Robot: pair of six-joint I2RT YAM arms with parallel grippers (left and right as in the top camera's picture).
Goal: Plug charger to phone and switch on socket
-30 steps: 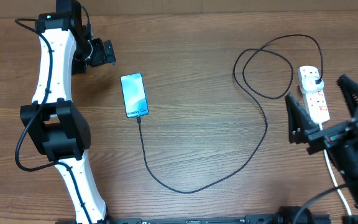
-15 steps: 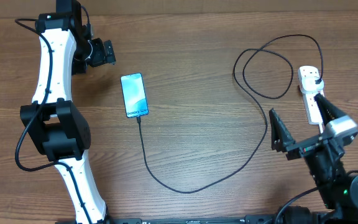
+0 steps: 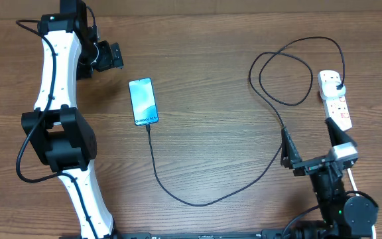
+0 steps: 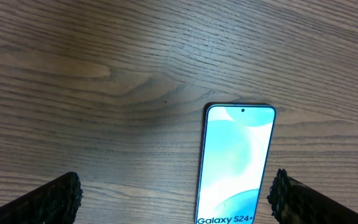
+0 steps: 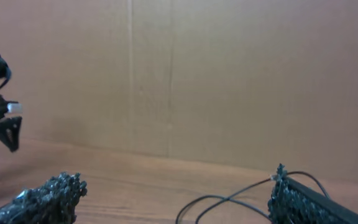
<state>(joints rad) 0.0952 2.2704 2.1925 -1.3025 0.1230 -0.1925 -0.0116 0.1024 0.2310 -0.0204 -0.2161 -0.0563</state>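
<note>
Overhead, the right gripper (image 3: pixel 308 133), wide open and empty, has drawn back nearward from the socket (image 3: pixel 335 99) at far right; the charger (image 3: pixel 152 159) already meets the phone (image 3: pixel 144 101), so the task looks nearly finished.

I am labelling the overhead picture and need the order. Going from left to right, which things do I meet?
Left arm → left fingers → phone → socket. The charger runs from the phone across to the socket, and the right fingers overlap the socket sideways, so both are left out.
</note>
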